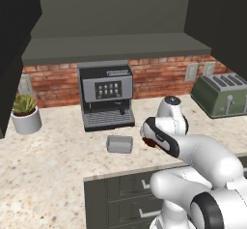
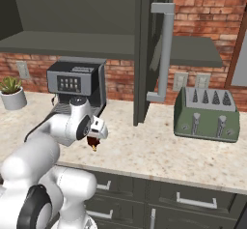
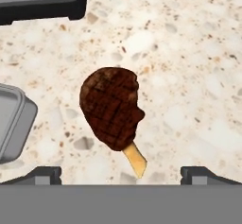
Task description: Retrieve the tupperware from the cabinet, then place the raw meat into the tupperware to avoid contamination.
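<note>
Already the first half looks done: the tupperware (image 1: 119, 144) sits out on the bench (image 1: 58, 150), in front of the coffee machine (image 1: 106, 95), and the cabinet (image 2: 144, 49) above stands open, its door swung out with the long silver handle (image 2: 163, 51) facing the right base camera. No lid is visible on the container, though its inside cannot be made out from here.

What remains is the second half — the raw meat (image 3: 112, 107) lies on the bench by itself, bone end pointing toward the hand (image 3: 121, 173), not yet lifted. In the hand view the tupperware's rim shows at the left edge, near the meat but apart from it.

The hand hovers directly above the meat, released, its 2 fingertips (image 3: 45, 173) spread wide to either side and gripping nothing. In the right base view it hangs just over the dark piece.

So, by my reading, 1 step is complete and 1 is pending — descend, close on the meat, carry it the short way over and drop it in the container.
</note>
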Available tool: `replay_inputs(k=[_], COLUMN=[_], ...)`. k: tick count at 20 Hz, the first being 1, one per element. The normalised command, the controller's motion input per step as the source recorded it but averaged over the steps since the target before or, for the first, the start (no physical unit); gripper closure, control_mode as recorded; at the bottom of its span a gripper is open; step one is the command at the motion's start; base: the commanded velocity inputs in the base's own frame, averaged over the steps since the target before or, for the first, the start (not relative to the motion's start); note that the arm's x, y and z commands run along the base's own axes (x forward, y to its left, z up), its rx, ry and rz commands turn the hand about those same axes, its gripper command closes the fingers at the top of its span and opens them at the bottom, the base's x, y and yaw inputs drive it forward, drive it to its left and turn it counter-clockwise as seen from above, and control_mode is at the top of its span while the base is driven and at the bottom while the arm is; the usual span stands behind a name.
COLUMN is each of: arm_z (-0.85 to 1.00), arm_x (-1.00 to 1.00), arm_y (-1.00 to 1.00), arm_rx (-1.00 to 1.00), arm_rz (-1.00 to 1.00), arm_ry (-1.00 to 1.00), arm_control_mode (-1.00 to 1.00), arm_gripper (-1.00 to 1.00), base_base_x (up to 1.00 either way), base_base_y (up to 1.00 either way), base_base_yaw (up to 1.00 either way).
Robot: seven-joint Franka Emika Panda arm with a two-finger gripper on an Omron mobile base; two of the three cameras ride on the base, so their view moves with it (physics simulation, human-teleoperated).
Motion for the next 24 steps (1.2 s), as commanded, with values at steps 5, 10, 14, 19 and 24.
replay_inputs(k=[5, 10, 14, 19, 24], arm_z=[-0.18, -0.28, -0.27, -0.22, -0.21], arm_x=[0.17, 0.09, 0.03, 0.03, 0.08], arm_y=[0.00, -0.01, 0.00, -0.03, -0.04], arm_rx=[-0.06, -0.02, 0.00, 0.00, 0.00], arm_rz=[0.00, 0.03, 0.03, 0.04, 0.04], arm_ry=[0.00, 0.00, 0.02, 0.00, 0.01], arm_control_mode=[-1.00, -1.00, -1.00, -1.00, -1.00], arm_gripper=[-1.00, -1.00, -1.00, -1.00, -1.00], base_base_x=[0.00, 0.00, 0.00, 0.00, 0.00], base_base_y=[0.00, 0.00, 0.00, 0.00, 0.00], base_base_yaw=[0.00, 0.00, 0.00, 0.00, 0.00])
